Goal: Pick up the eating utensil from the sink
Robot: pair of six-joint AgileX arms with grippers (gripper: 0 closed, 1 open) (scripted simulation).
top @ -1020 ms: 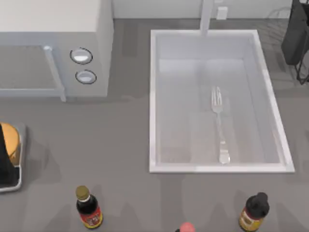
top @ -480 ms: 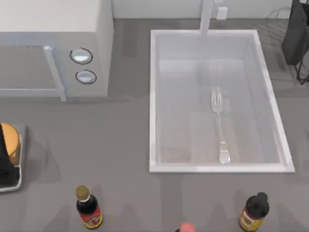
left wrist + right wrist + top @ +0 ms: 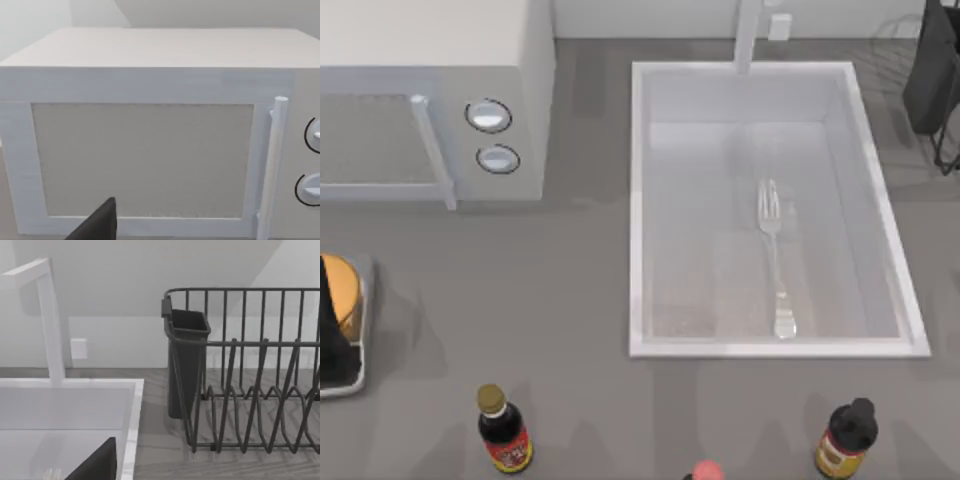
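Note:
The eating utensil, a slim silver fork (image 3: 775,258), lies flat in the sink (image 3: 638,210) right of the basin's middle. Its tines point toward the faucet post (image 3: 748,35) and its wide handle end is near the front rim. Nothing touches it. Part of my left gripper (image 3: 100,225) shows as a dark shape low in the left wrist view, facing the microwave door (image 3: 142,160). Part of my right gripper (image 3: 97,465) shows dark over the sink's rim (image 3: 131,430), with the fork's tines (image 3: 50,473) just showing beside it. A dark part of my left arm (image 3: 328,335) sits at the table's left edge.
A white microwave (image 3: 430,60) with two round knobs stands at the back left. A dark wire dish rack (image 3: 250,390) with a black cup (image 3: 186,360) stands right of the sink. Three bottles (image 3: 504,430) line the front edge. An orange object (image 3: 345,295) rests on a silver tray (image 3: 355,375) at the left.
The dark arm part at the table's left edge has drawn slightly further left. The fork has not moved.

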